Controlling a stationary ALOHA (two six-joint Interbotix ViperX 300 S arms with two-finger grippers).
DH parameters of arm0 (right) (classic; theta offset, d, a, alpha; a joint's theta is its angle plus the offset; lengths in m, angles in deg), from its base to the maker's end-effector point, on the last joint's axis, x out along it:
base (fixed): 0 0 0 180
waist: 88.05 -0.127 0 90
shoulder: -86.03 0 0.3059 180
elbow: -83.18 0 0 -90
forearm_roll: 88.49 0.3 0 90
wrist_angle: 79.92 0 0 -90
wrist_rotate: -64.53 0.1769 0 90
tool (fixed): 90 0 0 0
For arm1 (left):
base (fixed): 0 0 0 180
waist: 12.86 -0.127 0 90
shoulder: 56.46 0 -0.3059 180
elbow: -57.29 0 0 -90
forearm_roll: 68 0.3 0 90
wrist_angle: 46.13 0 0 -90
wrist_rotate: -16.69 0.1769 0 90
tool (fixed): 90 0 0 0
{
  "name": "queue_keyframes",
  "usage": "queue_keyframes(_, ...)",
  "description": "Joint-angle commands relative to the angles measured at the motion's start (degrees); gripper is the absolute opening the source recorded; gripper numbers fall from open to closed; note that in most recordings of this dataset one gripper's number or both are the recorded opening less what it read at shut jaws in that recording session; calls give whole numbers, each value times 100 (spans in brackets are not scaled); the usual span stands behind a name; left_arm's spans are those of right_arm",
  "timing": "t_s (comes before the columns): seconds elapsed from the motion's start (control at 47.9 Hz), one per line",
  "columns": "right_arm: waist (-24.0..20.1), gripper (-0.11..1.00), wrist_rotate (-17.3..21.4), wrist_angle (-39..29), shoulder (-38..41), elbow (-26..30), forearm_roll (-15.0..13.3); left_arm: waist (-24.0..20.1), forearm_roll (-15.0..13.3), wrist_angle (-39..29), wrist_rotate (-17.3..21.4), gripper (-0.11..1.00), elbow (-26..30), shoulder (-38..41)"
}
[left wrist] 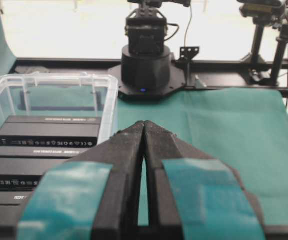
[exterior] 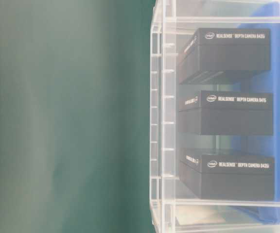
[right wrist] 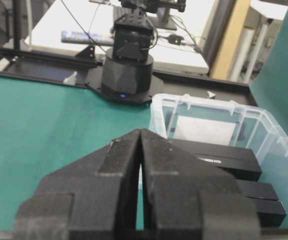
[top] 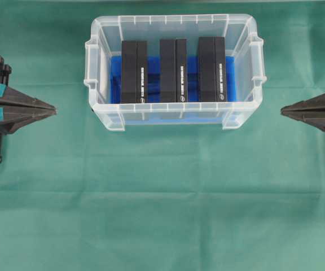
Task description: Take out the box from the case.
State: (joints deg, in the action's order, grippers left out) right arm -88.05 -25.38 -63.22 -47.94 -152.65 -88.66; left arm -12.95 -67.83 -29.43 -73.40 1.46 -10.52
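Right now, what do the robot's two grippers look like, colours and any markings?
Both are matte black, with long fingers tapering to a wedge-shaped point. The left gripper has teal tape patches wrapped near the base of its fingers. The right gripper shows plain black fingers with a rough, grainy surface and no tape visible.

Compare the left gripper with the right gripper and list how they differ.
The left gripper has teal tape wrapped round its black fingers; the right gripper has bare black fingers. The left gripper sits at the left edge of the green cloth pointing right; the right gripper sits at the right edge pointing left. Both are shut, empty, and clear of the clear plastic case between them.
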Motion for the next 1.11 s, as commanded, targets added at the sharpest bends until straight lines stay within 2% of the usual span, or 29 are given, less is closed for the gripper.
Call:
queue_keyframes(0.0, 26, 0, 0, 9, 70, 70, 26, 35, 88, -272, -18, 1, 123, 44)
queue_keyframes(0.209, 35, 0, 105, -923, 114, 334, 26, 114, 79, -642, -299, 1, 264, 44)
queue_keyframes(0.355, 35, 0, 343, -1107, 97, 527, 35, 220, 79, -650, -316, 1, 343, 26)
queue_keyframes(0.46, 44, 0, 378, -1274, 88, 791, 18, 211, 79, -650, -316, 1, 475, -35)
queue_keyframes(0.689, 88, 0, 378, -2145, 70, 1397, 0, 220, 88, -967, -316, 1, 809, -114)
queue_keyframes(0.877, 141, 0, 378, -2285, 9, 1723, -9, 211, 88, -1239, -308, 1, 1239, -114)
queue_keyframes(1.086, 193, 0, 387, -2487, -18, 1907, -18, 193, 97, -1942, -308, 1, 1652, -88)
